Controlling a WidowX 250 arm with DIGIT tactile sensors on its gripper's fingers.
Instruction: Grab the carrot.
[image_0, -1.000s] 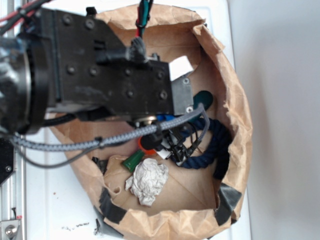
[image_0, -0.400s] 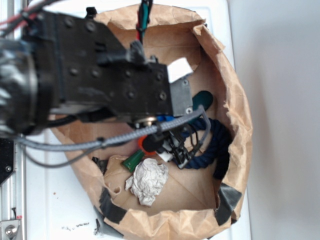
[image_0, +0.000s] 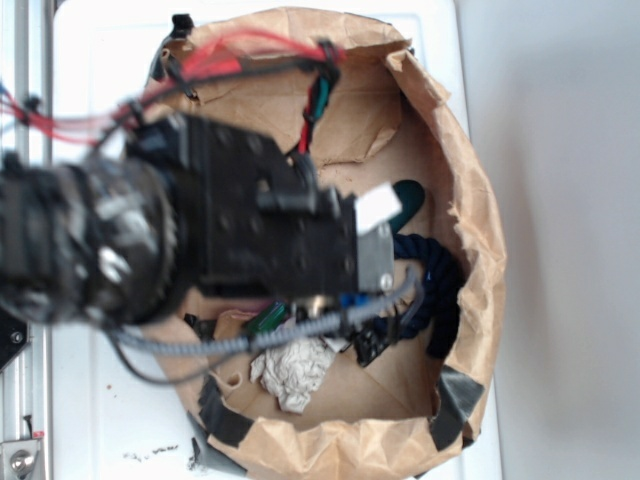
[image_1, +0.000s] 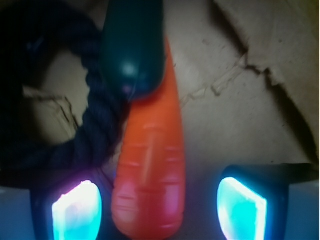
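Observation:
In the wrist view the orange carrot lies lengthwise on the brown paper floor, its thick end between my gripper's two glowing pads. The jaws stand wide apart, open, with a gap on each side of the carrot. Its thin end runs under a dark green oblong toy. In the exterior view my arm hides the orange body; only the carrot's green stem peeks out below the wrist. My gripper hangs low inside the bag.
Everything sits inside a torn brown paper bag with raised walls. A navy rope ring touches the carrot's left side. A crumpled white paper ball lies near the front wall. The dark green toy sits behind.
My arm has shifted toward the bag's front and lower into it. The carrot's orange body, visible before in the exterior view, is now covered by the wrist.

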